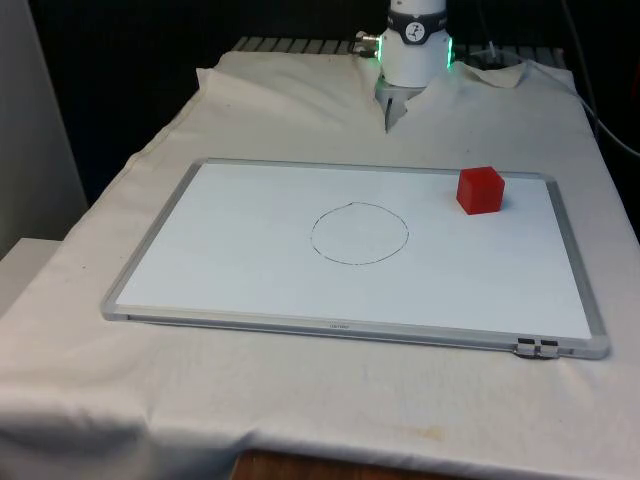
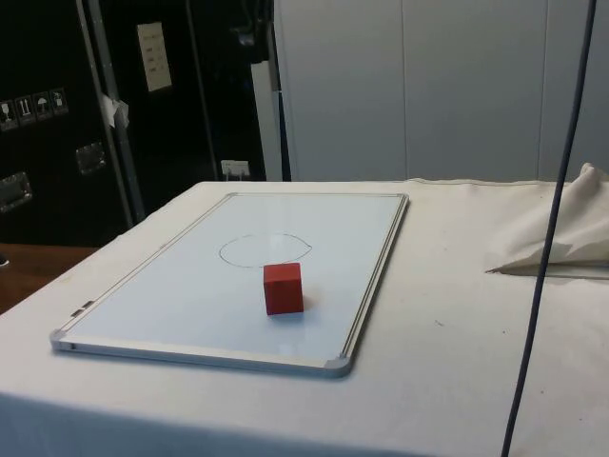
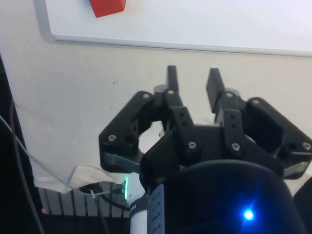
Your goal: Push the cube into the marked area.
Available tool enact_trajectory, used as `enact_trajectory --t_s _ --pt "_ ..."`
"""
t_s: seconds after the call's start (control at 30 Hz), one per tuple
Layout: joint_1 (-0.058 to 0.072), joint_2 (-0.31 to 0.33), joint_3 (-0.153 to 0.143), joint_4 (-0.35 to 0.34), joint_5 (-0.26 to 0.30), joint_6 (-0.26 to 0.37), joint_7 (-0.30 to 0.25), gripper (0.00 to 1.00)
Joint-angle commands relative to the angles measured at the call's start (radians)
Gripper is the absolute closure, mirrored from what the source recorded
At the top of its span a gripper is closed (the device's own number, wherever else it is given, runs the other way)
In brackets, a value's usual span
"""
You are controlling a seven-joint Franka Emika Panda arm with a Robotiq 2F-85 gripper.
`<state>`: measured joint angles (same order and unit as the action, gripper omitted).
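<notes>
A red cube (image 1: 480,190) sits on the whiteboard (image 1: 250,290) near its far edge, on the front view's right. A thin drawn circle (image 1: 360,233) marks the middle of the board; the cube lies outside it. From the side, the cube (image 2: 284,288) stands just in front of the circle (image 2: 265,249). My gripper (image 3: 193,82) hangs above the bare cloth beyond the board's far edge, open, with nothing between its fingers. The cube (image 3: 107,7) and the board's frame (image 3: 146,44) show past the fingertips.
The white cloth (image 1: 120,400) covers the table and bunches into folds near the robot's base (image 1: 412,50). A dark cable (image 2: 547,257) hangs across the side view. A cloth fold (image 2: 561,238) rises beside the board.
</notes>
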<state>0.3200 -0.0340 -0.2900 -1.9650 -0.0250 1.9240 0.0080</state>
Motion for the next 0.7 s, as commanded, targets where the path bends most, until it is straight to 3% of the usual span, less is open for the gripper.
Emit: enact_trajectory --t_s 0.0,0.17,0.2,0.43,0.47,0.5,0.67 --pt "0.0 -0.008 0.001 -0.009 -0.009 0.012 0.009 0.67" --pt "0.003 -0.015 0.007 -0.028 -0.004 0.027 0.011 0.96" --pt "0.0 -0.004 0.005 -0.011 0.0 0.002 0.001 1.0" --pt "0.003 -0.042 0.034 -0.12 0.023 0.096 0.001 1.0" --pt "0.0 -0.029 0.029 -0.093 0.012 0.067 0.003 1.0" --pt "0.003 -0.045 0.037 -0.131 0.027 0.104 -0.001 1.0" --pt "0.004 -0.054 0.051 -0.179 0.048 0.146 -0.013 1.0"
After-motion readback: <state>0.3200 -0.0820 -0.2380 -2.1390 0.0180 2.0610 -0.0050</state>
